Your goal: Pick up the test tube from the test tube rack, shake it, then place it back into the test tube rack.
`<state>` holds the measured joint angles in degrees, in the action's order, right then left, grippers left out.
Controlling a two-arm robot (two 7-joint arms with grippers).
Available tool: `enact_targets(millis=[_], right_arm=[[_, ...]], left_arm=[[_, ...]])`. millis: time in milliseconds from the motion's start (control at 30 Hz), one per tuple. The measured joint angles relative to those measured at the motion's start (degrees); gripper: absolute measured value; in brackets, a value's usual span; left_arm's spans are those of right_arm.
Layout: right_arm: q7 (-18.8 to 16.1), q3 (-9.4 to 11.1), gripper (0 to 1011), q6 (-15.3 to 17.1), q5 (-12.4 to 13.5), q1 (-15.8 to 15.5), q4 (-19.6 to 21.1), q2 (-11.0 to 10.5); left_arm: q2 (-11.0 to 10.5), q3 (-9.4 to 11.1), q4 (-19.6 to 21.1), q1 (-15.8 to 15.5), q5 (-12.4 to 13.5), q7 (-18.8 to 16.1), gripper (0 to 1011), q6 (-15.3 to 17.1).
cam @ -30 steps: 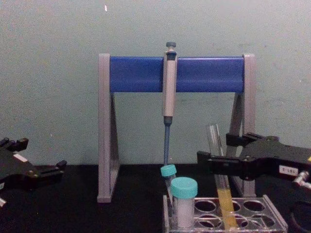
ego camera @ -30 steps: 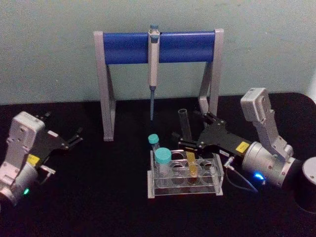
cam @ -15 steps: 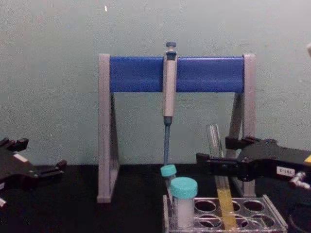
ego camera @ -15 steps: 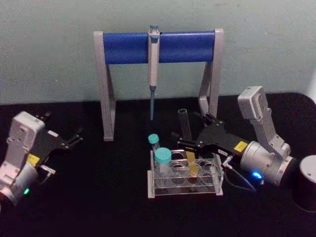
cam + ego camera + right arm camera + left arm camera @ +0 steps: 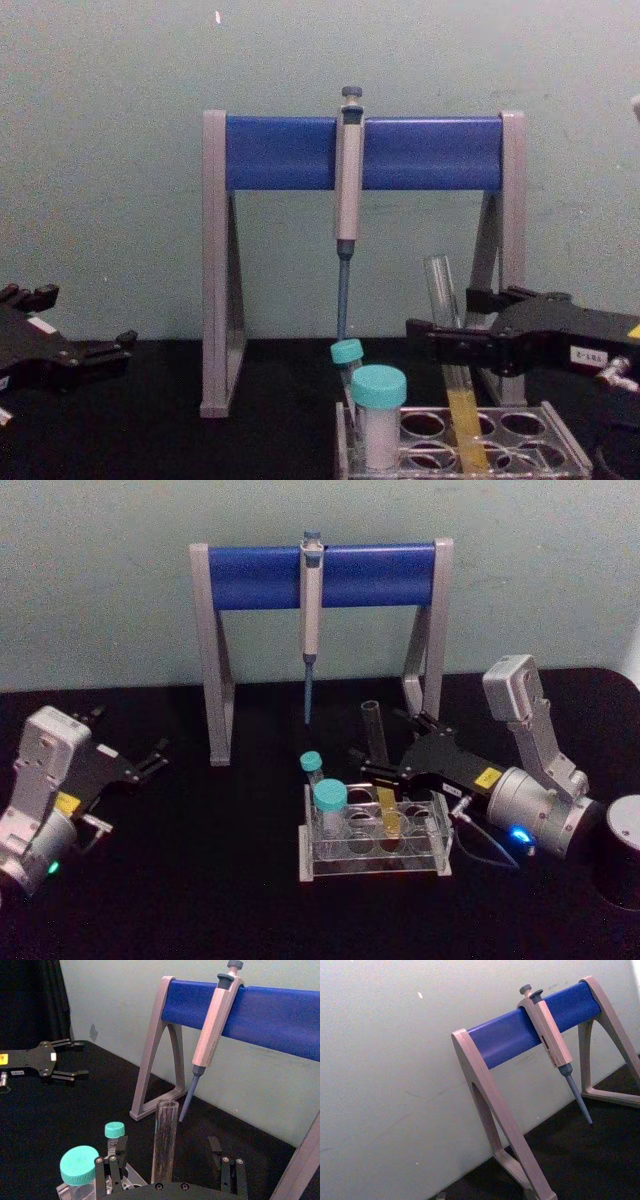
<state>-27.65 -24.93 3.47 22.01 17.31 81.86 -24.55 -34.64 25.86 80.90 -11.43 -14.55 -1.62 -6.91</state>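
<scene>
The test tube [image 5: 377,748] stands a little tilted in the clear test tube rack [image 5: 340,865], yellow-orange liquid in its lower part [image 5: 466,431]. My right gripper [image 5: 386,746] is open around the tube's clear upper half, one finger on each side. In the right wrist view the tube [image 5: 164,1142] rises between the two fingers [image 5: 112,1170] with a gap on both sides. From the chest the right gripper [image 5: 455,320] reaches in from the right above the rack [image 5: 565,445]. My left gripper [image 5: 140,762] is held open just above the table at the far left, also seen as the left gripper [image 5: 75,330].
A grey-and-blue pipette stand [image 5: 318,575] with a hanging pipette [image 5: 310,620] stands behind the rack. A wide teal-capped vial [image 5: 330,810] and a slim teal-capped tube [image 5: 312,770] fill the rack's left holes. A dark cylinder [image 5: 625,865] sits at the right edge.
My right gripper has sunk very slightly along the test tube and stays open around it. The tube remains in the rack. The left arm has not moved.
</scene>
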Motion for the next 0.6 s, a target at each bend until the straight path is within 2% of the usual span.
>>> enact_targets(millis=[600], right_arm=[[0.0,0.2,1000,0.1,0.1,-0.1,0.0,0.0]], left_arm=[[0.0,0.0,0.0,0.0,0.0,0.0,1002,0.0]])
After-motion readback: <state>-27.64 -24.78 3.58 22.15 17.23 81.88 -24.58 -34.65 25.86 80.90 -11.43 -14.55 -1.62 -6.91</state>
